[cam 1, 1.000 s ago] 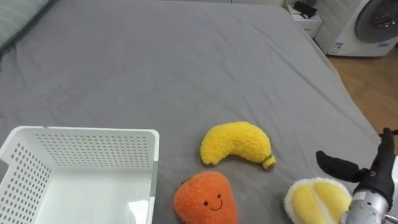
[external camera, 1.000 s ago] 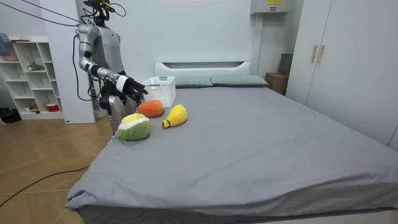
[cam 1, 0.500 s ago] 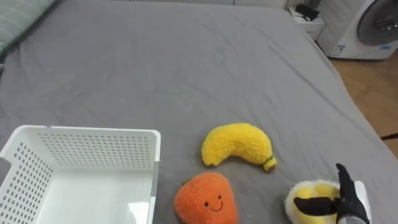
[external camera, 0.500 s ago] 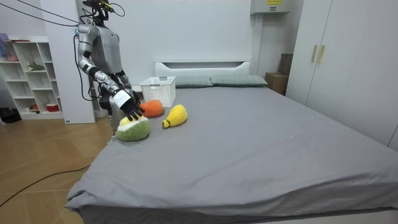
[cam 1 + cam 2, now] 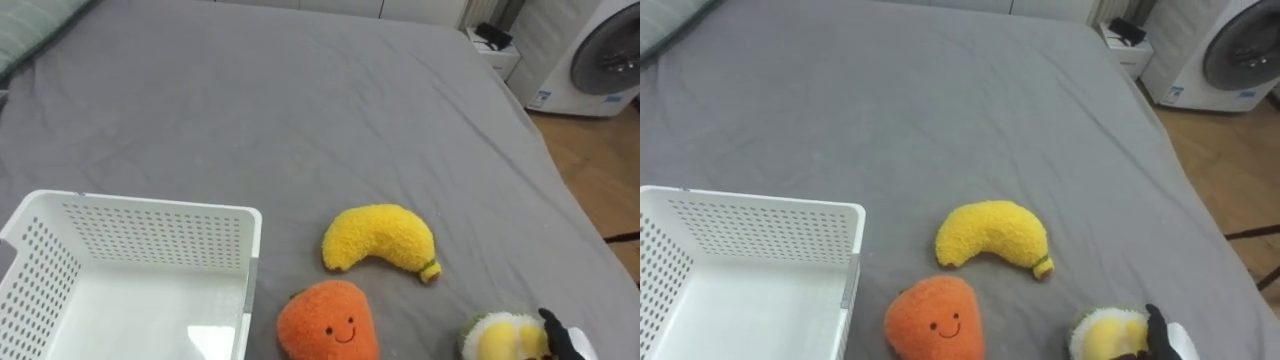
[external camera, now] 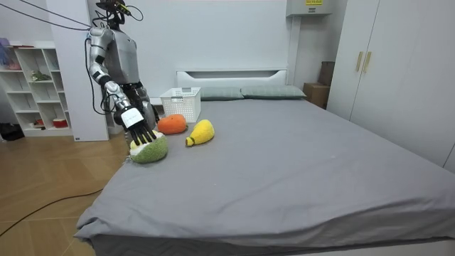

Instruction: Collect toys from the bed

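Toys: 3 on bed (image 5: 300,120) beside white basket (image 5: 150,208): banana plush (image 5: 380,238), orange smiling plush (image 5: 328,320), green-and-yellow plush fruit (image 5: 495,338) at bed edge. Step: reaching for green-and-yellow one. Right robot hand (image 6: 141,130) spread, fingers straight on its top. Next: close round soft body, lift toward basket.

Bed (image 5: 300,120): grey cloth sheet, matt, smooth w/ a few faint creases. Basket (image 5: 150,205): hard white plastic, walls perforated, bottom smooth w/ slight gloss. 3 toys, all plush cloth:
- banana (image 5: 380,238): yellow, coarse nubbly pile
- orange toy (image 5: 328,320): shorter fuzzy pile, face in flat dark stitching
- green-yellow toy (image 5: 495,338): fluffy

Right hand (image 6: 141,131) on it: matt black. Washer (image 5: 590,60): glossy white casing, dark shiny door. Floor (image 6: 50,178): wood-look boards, light sheen. Wardrobe (image 6: 398,71): smooth, matt, pale fronts.
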Robot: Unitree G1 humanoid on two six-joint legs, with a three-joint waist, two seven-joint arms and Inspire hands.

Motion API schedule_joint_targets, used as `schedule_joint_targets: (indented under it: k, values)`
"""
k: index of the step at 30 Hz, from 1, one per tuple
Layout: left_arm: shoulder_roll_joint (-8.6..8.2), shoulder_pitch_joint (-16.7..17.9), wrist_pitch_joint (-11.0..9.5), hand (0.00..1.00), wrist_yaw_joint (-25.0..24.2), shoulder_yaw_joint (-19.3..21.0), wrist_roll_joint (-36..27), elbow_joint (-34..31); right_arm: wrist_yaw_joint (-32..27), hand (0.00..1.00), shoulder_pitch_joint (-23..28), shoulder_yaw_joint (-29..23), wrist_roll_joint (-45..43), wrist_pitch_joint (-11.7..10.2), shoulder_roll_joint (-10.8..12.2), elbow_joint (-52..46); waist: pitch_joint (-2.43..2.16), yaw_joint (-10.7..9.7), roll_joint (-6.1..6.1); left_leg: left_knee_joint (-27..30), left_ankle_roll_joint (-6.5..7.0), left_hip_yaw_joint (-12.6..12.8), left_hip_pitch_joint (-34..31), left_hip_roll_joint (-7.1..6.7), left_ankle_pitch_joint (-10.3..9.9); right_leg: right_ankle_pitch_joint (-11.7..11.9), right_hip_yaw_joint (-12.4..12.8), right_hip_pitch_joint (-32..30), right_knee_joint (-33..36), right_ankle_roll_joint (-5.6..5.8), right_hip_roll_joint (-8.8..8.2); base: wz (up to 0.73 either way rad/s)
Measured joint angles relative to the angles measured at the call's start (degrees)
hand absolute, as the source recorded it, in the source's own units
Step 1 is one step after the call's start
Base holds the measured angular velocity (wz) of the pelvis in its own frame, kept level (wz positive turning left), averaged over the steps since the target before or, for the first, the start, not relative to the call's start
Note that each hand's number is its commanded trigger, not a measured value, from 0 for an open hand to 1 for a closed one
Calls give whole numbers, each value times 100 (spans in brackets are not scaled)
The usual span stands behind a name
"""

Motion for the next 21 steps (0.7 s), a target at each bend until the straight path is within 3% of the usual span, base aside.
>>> schedule_joint_targets:
  k: [7,8,9,10,11,12,21]
  values:
    - [0,-21,8,0,-9,16,213,-41,155,0,-26,-92,-122,-51,-67,513,7,110,-19,6,0,-5,4,-1,-1,18,11,58,-91,3,11,0]
    - [0,-30,8,0,-8,31,222,-41,151,13,-30,-92,-155,-56,-77,582,7,123,-18,5,0,-10,4,-1,-1,18,8,60,-91,2,11,4]
    - [0,-47,8,0,-8,66,221,-41,143,13,-40,-110,-181,-54,-94,685,7,138,-17,5,0,-24,4,0,-2,18,10,65,-91,3,11,5]
    - [-1,-53,8,0,-8,101,218,-37,133,64,-92,-151,-182,-66,-107,829,7,141,-17,5,-1,-34,4,0,-2,18,10,69,-91,3,12,4]
    - [-1,-58,8,0,-8,114,218,-34,126,95,-135,-162,-186,-64,-119,918,7,140,-16,5,-1,-35,5,0,-2,17,10,70,-92,2,13,0]
    - [-1,-59,8,0,-8,115,218,-31,103,100,-202,-208,-189,-65,-135,1068,6,145,-11,5,-1,-35,6,0,-2,18,11,72,-94,2,13,0]
    - [-3,-60,9,0,-108,109,224,-29,-220,100,-335,-310,-217,-52,-321,1581,-4,141,43,8,-2,-122,3,-2,-2,17,-34,103,-101,3,19,4]
